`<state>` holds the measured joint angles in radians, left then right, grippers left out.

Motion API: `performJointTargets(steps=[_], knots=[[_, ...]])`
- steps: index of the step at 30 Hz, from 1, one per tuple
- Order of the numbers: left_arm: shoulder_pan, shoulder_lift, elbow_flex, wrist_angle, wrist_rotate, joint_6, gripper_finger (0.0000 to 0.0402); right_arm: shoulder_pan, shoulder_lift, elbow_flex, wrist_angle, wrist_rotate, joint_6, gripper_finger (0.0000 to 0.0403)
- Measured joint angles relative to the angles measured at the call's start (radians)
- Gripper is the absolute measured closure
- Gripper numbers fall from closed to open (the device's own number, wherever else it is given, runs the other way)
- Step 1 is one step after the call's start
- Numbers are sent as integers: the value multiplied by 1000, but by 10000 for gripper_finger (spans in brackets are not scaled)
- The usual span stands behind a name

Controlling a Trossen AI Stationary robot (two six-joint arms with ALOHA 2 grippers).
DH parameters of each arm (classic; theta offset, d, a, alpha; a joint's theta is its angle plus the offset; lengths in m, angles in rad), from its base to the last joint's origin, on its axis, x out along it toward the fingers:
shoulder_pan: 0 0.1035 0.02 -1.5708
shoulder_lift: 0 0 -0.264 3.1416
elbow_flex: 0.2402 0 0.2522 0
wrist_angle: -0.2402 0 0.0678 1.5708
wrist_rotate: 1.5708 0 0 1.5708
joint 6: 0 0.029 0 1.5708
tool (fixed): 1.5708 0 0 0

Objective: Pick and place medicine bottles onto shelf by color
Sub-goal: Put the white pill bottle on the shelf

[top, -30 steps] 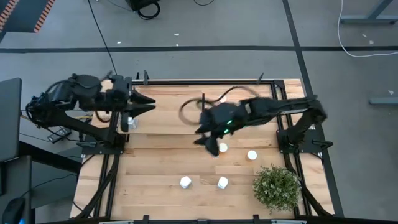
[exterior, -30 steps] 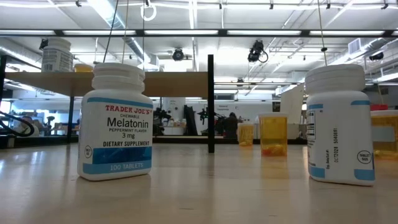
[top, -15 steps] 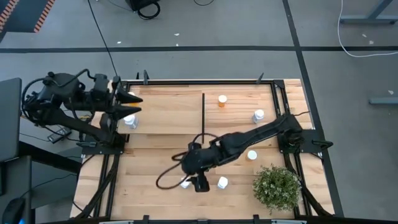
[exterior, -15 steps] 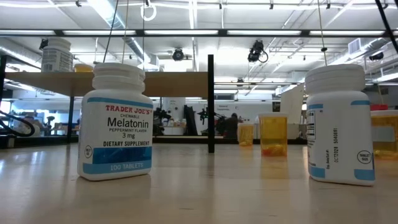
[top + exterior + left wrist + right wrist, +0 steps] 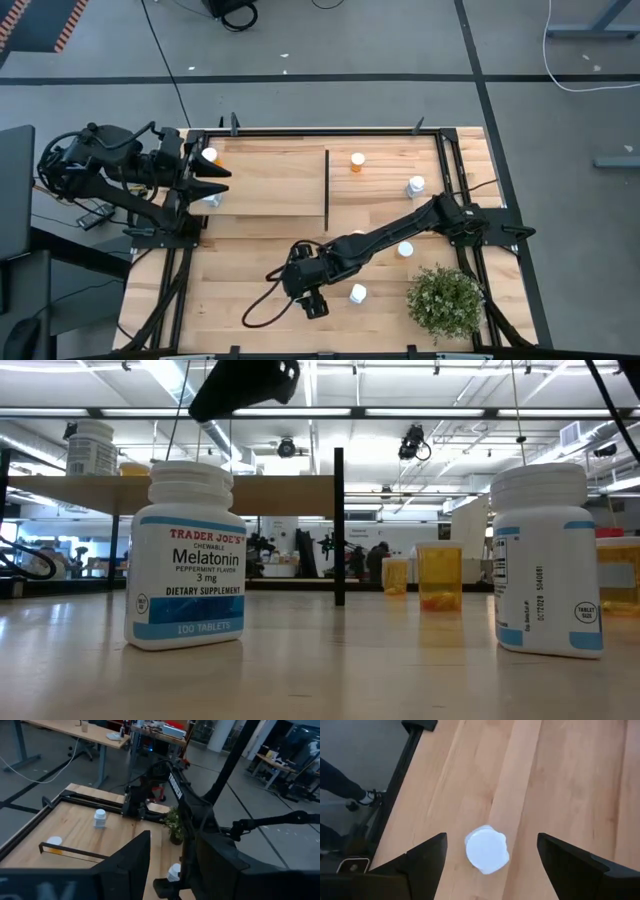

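My right gripper [image 5: 491, 840] [image 5: 308, 295] is open and points down over a white-capped Melatonin bottle [image 5: 487, 851] [image 5: 187, 555] that stands upright on the table near its front edge. One finger is on either side of the cap and neither touches it. In the low view the gripper [image 5: 245, 385] hangs just above that bottle. My left gripper [image 5: 222, 180] [image 5: 172, 847] is open and holds nothing, at the left end of the shelf [image 5: 270, 180], beside two white-capped bottles [image 5: 209, 155] [image 5: 211, 198]. An orange bottle [image 5: 357, 161] and a white one [image 5: 415, 185] stand on the table to the right of the shelf.
A thin black bar marks the shelf's right end. Two more white-capped bottles [image 5: 357, 294] [image 5: 405, 250] stand on the table right of my right gripper. A bushy potted plant [image 5: 445, 300] fills the near right corner. A dark cable [image 5: 265, 305] loops below the right wrist.
My right gripper has swept from above the table's middle toward the near edge and to the left, dropping low over the Melatonin bottle and tipping downward. My left gripper has drawn back toward the table's left edge, uncovering a white-capped bottle on the shelf.
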<state>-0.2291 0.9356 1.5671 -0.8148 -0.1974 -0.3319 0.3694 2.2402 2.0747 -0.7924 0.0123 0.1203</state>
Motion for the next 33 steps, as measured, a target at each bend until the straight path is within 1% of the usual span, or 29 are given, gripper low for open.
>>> performJointTargets(steps=[7, 11, 15, 17, 19, 23, 27, 31, 33], knots=[[0, 0, 0, -2, -10, -10, 246, 21, 55, 0, 7, -14, -65, 86], [0, 0, 0, -4, -11, -19, 244, 21, 74, 0, 15, 16, -85, 86], [0, 0, 0, -21, -12, -24, 246, 19, 75, -5, 23, 86, -95, 87], [1, 0, 0, -40, -18, -24, 249, 15, 75, -6, 22, 99, -96, 90], [1, 0, 0, -102, -48, -23, 251, 13, 75, -6, 22, 93, -95, 92], [3, 10, -4, -338, -120, -73, 255, 18, 74, -7, 23, 85, -90, 92], [13, 69, -4, -516, -128, -162, 251, 19, 74, -7, 25, 84, -90, 92], [14, 161, -5, -689, -121, -235, 249, 18, 74, -7, 25, 84, -88, 93], [19, 210, -6, -754, -120, -246, 250, 18, 74, -7, 25, 86, -87, 93]])
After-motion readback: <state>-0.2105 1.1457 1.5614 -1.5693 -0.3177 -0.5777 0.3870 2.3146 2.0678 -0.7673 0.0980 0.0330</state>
